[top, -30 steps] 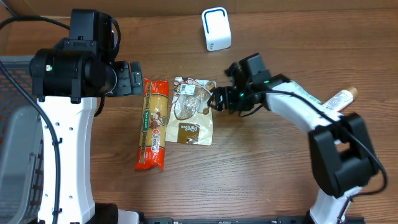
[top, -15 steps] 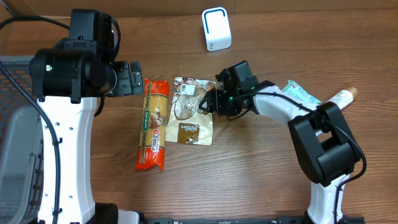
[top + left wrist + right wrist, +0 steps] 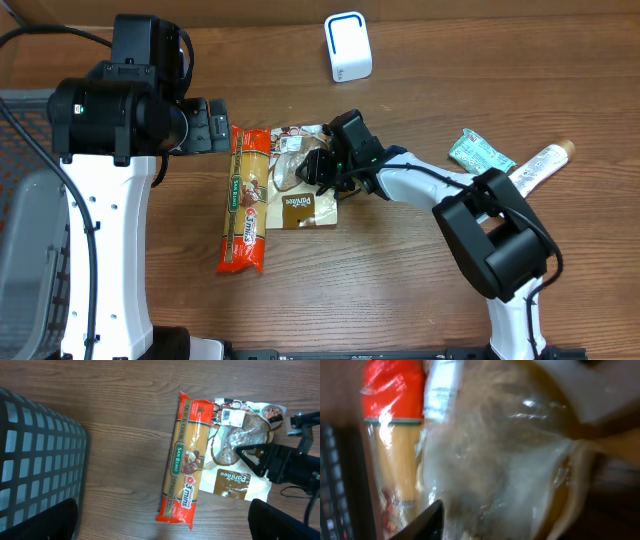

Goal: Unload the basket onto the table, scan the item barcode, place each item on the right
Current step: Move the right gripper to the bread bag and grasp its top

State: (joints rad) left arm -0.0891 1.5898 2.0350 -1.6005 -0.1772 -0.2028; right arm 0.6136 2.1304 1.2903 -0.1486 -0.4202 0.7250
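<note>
Right gripper (image 3: 315, 167) leftward onto pouch (image 3: 308, 208), grip unclear; left gripper (image 3: 220, 126) agape; barcode (image 3: 231, 416) legible left-wrist view only.

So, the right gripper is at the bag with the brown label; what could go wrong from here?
The right gripper meets the bag at its loose clear film, so it may pinch only a fold, and the bag could slip.
The bag lies right beside the spaghetti pack, so the fingers might drag that too.
The barcode label sits on crinkled film near the bag's edge and may bend away from the scanner.
</note>
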